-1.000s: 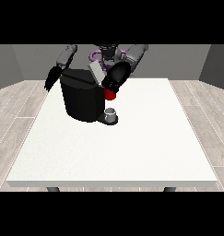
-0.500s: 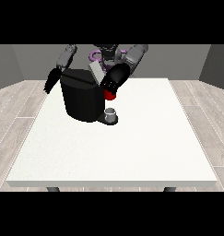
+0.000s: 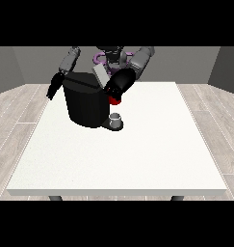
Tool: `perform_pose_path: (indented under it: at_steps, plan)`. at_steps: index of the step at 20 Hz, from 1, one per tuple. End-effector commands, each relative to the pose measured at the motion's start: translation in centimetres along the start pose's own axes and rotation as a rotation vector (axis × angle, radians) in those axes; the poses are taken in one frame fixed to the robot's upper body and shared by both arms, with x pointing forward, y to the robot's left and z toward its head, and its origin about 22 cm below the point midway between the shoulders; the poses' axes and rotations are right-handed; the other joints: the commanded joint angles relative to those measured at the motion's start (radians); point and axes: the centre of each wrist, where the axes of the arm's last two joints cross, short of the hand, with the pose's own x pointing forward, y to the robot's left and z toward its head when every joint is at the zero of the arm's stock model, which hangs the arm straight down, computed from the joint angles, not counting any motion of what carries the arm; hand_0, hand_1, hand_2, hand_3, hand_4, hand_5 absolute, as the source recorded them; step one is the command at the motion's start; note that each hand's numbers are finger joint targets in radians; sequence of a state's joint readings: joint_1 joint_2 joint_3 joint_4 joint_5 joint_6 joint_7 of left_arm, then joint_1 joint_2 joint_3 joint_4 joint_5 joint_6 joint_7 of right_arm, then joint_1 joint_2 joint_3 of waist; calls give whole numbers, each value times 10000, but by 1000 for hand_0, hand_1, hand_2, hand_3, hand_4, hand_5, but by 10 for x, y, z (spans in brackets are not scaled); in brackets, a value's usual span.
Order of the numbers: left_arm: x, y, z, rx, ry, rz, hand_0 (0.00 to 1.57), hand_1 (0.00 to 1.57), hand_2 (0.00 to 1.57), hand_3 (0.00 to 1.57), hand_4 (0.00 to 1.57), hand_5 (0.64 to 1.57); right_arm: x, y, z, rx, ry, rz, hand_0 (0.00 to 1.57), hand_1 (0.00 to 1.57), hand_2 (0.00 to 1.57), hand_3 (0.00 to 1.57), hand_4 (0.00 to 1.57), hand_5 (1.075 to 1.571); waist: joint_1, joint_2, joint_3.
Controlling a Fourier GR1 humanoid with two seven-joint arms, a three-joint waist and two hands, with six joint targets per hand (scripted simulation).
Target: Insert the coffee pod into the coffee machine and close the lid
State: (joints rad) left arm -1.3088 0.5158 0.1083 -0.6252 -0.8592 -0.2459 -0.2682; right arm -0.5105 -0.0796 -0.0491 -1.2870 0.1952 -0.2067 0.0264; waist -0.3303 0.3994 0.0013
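Black plastic forms the coffee machine (image 3: 85, 103), which stands on the white worktop (image 3: 137, 154) towards the robot's side, its grey lid (image 3: 101, 75) tilted up and open at the top. We see the robot hand at the view's right (image 3: 119, 84) held against the machine's upper front corner, just below that lid, which we judge puts it at the opening where a pod would go in. Whether its fingers are spread or pinching something we cannot tell, and we cannot make out the pod itself for certain anywhere. A red thing at the machine (image 3: 116, 100) shows just beneath this hand. A grey thing (image 3: 116, 118) sits on the machine's base below it. The robot hand at the view's left (image 3: 54, 88) hangs beside the machine, apart from it; its fingers are also unclear. Compared with half a second ago, we find both arms and the lid in much the same places.
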Motion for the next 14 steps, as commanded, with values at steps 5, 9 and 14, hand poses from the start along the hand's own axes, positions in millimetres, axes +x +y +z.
perform_pose_path:
  at_steps: [5, 9, 14]
  plan:
    - [1, 22, 3, 337, -317, -1042, 742, 742, 871, 653, 0, 1571, -8, -4, -2, -310, -38, 81, 0, 0, 0, 0, 202, 1571, 202, 244, -7]
    - [-14, 12, 8, 276, 500, -929, 0, 0, 635, 508, 0, 1571, -5, -14, 0, 69, 99, 412, 0, 0, 0, 0, 117, 1571, -122, -112, -10]
    - [-26, 12, 15, 529, 186, -1177, 0, 0, 526, 441, 0, 1571, 12, 2, -2, 85, 10, -13, 0, 0, 0, 0, 153, 1571, 37, -50, -14]
